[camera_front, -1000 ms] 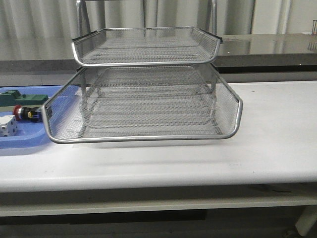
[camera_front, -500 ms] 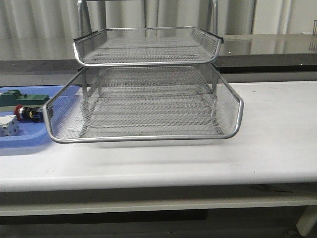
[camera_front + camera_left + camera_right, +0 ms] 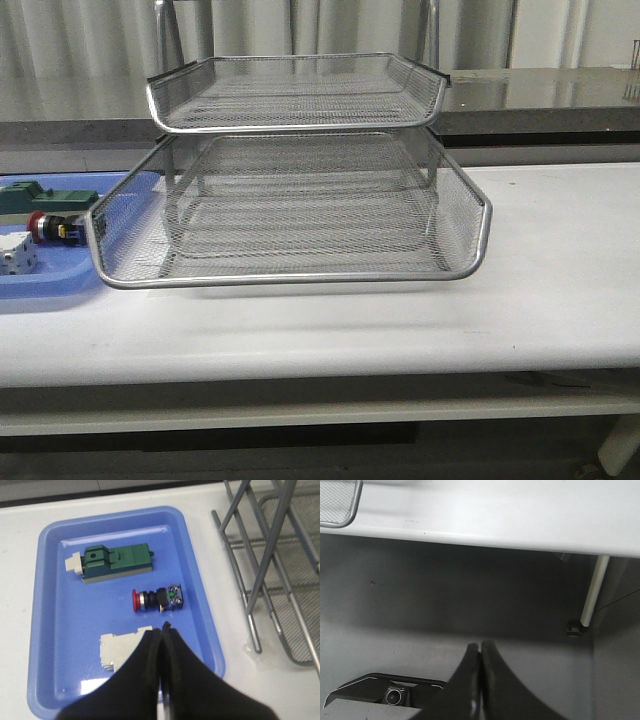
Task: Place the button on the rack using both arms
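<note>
Lying on its side in the blue tray point(image 3: 55, 630), the button point(image 3: 157, 598) looks light, rigid and roll-prone; we would pinch its black barrel. Left tool point(image 3: 162, 630), at its 6 o'clock, and right tool point(image 3: 480, 650) are both closed, empty.

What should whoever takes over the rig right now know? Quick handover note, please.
Left gripper: jaws shut, empty, above the blue tray.
Right gripper: jaws shut, empty, off the table's front edge, over the floor.
Button: lying on its side in the blue tray, between the green block and the white block.
Rack: on the table, nothing in the visible tiers.
Done: nothing.
Left: pick the button, place it on the rack.
</note>
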Action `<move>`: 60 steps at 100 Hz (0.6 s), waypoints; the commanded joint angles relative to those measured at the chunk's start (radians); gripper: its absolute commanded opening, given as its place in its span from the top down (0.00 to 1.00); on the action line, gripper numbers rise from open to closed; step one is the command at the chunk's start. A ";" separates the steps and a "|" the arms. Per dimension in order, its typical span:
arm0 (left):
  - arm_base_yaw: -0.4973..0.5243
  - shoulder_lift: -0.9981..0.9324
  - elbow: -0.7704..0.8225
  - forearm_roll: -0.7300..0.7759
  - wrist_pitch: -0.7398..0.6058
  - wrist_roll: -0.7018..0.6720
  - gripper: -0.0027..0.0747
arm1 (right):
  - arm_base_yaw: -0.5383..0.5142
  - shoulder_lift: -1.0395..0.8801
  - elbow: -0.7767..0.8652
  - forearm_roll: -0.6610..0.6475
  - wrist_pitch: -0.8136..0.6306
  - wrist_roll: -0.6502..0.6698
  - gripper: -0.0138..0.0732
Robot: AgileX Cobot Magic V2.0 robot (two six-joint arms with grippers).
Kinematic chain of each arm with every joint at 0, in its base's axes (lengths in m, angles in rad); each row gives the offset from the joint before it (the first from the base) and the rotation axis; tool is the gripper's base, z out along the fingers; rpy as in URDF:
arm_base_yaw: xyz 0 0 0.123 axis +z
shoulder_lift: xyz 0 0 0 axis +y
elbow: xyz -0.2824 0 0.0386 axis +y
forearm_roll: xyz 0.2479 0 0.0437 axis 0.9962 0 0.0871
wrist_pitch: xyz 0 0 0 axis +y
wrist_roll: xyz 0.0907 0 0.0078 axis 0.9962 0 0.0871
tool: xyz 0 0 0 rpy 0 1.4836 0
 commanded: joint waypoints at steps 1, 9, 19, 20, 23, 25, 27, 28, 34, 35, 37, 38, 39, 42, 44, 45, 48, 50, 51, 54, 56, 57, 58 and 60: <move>0.001 0.010 -0.074 0.000 0.019 0.055 0.99 | 0.002 0.002 -0.032 0.003 -0.048 -0.004 0.92; 0.001 0.037 -0.098 0.000 0.066 0.112 0.99 | 0.002 0.002 -0.032 0.003 -0.048 -0.004 0.92; 0.001 0.052 -0.113 0.020 0.090 0.158 0.99 | 0.002 0.002 -0.032 0.003 -0.048 -0.004 0.92; 0.001 0.052 -0.113 0.020 0.090 0.167 0.98 | 0.002 0.002 -0.032 0.003 -0.048 -0.004 0.92; 0.001 0.052 -0.113 0.020 0.090 0.185 0.96 | 0.002 0.002 -0.032 0.003 -0.048 -0.004 0.92; 0.001 0.052 -0.113 0.020 0.090 0.195 0.95 | 0.002 0.002 -0.032 0.003 -0.048 -0.004 0.92; 0.001 0.052 -0.113 0.020 0.090 0.202 0.92 | 0.002 0.002 -0.032 0.003 -0.048 -0.004 0.92; 0.001 0.052 -0.113 0.020 0.090 0.204 0.90 | 0.002 0.002 -0.032 0.003 -0.048 -0.004 0.92; 0.001 0.052 -0.113 0.020 0.090 0.235 0.80 | 0.002 0.002 -0.032 0.003 -0.048 -0.004 0.92; 0.001 0.052 -0.113 0.020 0.090 0.237 0.76 | 0.002 0.002 -0.032 0.003 -0.048 -0.004 0.92; 0.001 0.052 -0.113 0.020 0.090 0.237 0.71 | 0.002 0.002 -0.032 0.003 -0.048 -0.004 0.92; 0.001 0.052 -0.113 0.020 0.090 0.237 0.70 | 0.002 0.002 -0.032 0.003 -0.048 -0.004 0.92; 0.001 0.052 -0.113 0.018 0.090 0.237 0.68 | 0.002 0.002 -0.032 0.003 -0.048 -0.004 0.92; 0.001 0.052 -0.113 0.018 0.096 0.237 0.59 | 0.002 0.002 -0.032 0.003 -0.048 -0.004 0.92; 0.001 0.052 -0.113 0.018 0.098 0.237 0.53 | 0.002 0.002 -0.032 0.003 -0.048 -0.004 0.92; 0.001 0.052 -0.113 0.018 0.098 0.237 0.52 | 0.002 0.002 -0.032 0.003 -0.048 -0.004 0.92; 0.001 0.052 -0.113 0.018 0.100 0.237 0.46 | 0.002 0.002 -0.032 0.003 -0.048 -0.004 0.92; 0.001 0.052 -0.113 0.018 0.100 0.237 0.42 | 0.002 0.002 -0.032 0.003 -0.048 -0.004 0.92; 0.001 0.052 -0.113 0.018 0.100 0.237 0.40 | 0.002 0.002 -0.032 0.003 -0.048 -0.004 0.92; 0.001 0.052 -0.113 0.018 0.100 0.237 0.37 | 0.002 0.002 -0.032 0.003 -0.048 -0.004 0.92; 0.001 0.052 -0.113 0.018 0.100 0.237 0.37 | 0.002 0.002 -0.032 0.003 -0.048 -0.004 0.92; 0.001 0.052 -0.113 0.018 0.100 0.237 0.36 | 0.002 0.002 -0.032 0.003 -0.048 -0.004 0.92; 0.001 0.052 -0.113 0.018 0.100 0.237 0.37 | 0.002 0.002 -0.032 0.003 -0.048 -0.004 0.92; 0.001 0.052 -0.113 0.018 0.100 0.237 0.37 | 0.002 0.002 -0.032 0.003 -0.048 -0.004 0.92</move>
